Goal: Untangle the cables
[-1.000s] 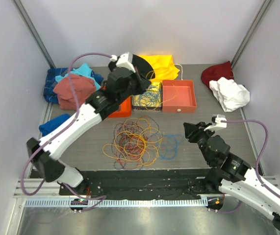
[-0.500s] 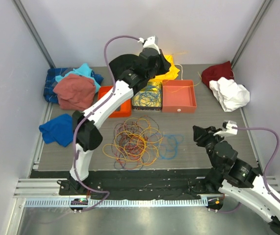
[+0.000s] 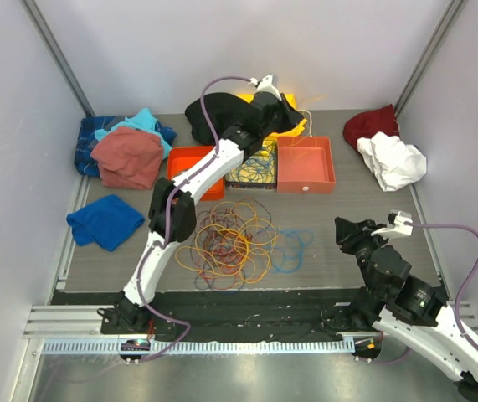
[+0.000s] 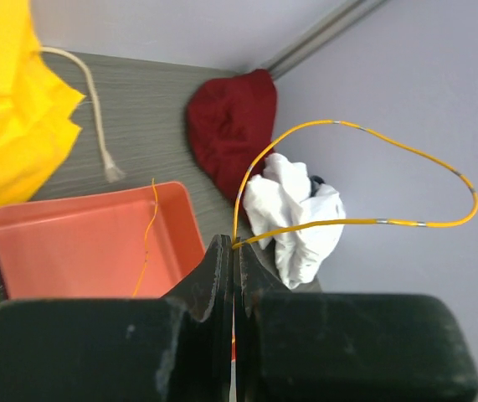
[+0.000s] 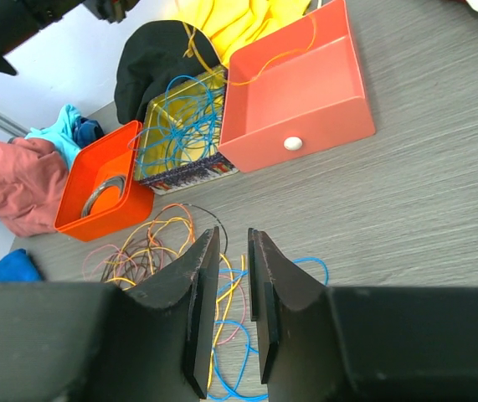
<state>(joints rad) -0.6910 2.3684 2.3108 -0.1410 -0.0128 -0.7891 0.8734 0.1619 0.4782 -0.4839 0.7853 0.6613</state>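
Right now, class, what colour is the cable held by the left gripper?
Yellow: the cable loops out from the shut left gripper. The left wrist view shows it best.

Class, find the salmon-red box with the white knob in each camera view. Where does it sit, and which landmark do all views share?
Top external: salmon-red box far centre, right of the patterned box.
Left wrist: box lower left, behind the left gripper shut on a yellow cable.
Right wrist: box upper centre-right.
Shared landmark: yellow cloth near it.

Bare table (image 3: 339, 201) lies between cables (image 3: 226, 239) and right end effector (image 3: 344, 228).
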